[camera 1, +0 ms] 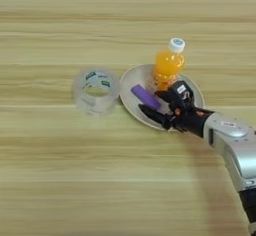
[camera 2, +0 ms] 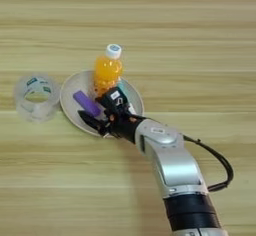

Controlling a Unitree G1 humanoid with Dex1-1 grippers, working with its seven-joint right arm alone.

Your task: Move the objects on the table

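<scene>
A small bottle of orange drink [camera 1: 168,66] with a white cap stands upright at the back of a shallow beige plate [camera 1: 131,78] on the table [camera 1: 60,180]. A purple oblong stick [camera 1: 144,96] lies slantwise on the plate, in front of and left of the bottle. My right gripper [camera 1: 151,104] reaches in from the right, low over the plate. It is open, with one black finger [camera 2: 86,120] in front of the stick's near end and the other behind it. A sliver of teal [camera 2: 123,96] shows behind the gripper; I cannot tell what it is.
A roll of clear tape with a teal-and-white label [camera 1: 96,91] stands just left of the plate, almost touching its rim. The silver forearm [camera 2: 167,155] crosses the table from the bottom right, and a black cable [camera 2: 222,165] loops beside it.
</scene>
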